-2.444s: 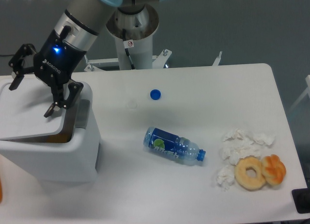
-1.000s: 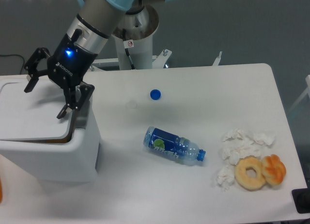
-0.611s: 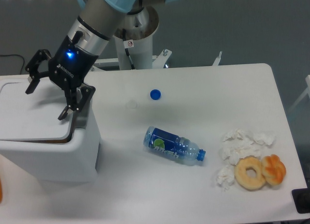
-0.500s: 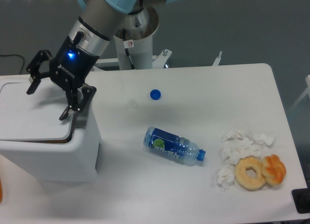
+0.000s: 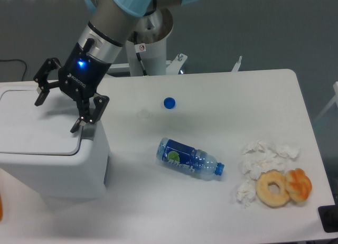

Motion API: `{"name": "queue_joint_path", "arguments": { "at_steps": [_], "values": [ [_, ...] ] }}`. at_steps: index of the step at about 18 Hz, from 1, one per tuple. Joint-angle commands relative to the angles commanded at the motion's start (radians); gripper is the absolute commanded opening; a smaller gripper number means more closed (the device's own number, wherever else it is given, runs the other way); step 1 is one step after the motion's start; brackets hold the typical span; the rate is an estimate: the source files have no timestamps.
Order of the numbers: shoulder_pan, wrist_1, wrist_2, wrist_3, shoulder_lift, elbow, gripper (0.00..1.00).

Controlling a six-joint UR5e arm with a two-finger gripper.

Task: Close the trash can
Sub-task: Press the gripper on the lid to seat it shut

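**Lid is down, gripper above the trash can**

Nearest to us, at the right front of the table (image 5: 222, 212), we see two doughnuts (image 5: 283, 187) lying side by side, touching, with crumpled white tissues (image 5: 260, 160) just behind and beside them. They look like waste that waits to be thrown away. A little further, near the middle, a plastic bottle (image 5: 190, 159) with a blue label lies on its side, and a separate blue cap (image 5: 169, 102) sits well apart from it, further back.

At the left side stands the trash can (image 5: 50, 146), a big white box. Its flat lid (image 5: 37, 122) now lies level on the body, and we see no dark gap along the front edge, so we judge the closing as done or almost done.

Above the right rear part of the lid hangs the gripper (image 5: 57, 108), with its fingers spread wide and holding nothing. We think it is open like this because it pushed the lid down and did not grasp it.

Compared with the earlier pictures, the lid was tilted up and a dark slit with something orange showed under its front edge. This slit is now gone. The gripper has also moved a little to the right and down.
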Motion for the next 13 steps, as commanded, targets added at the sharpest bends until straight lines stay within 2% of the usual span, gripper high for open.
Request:
{"name": "queue_joint_path", "arguments": {
  "at_steps": [13],
  "values": [
    [-0.002, 0.000, 0.000, 0.000, -0.008, 0.002, 1.00]
  ]
}}
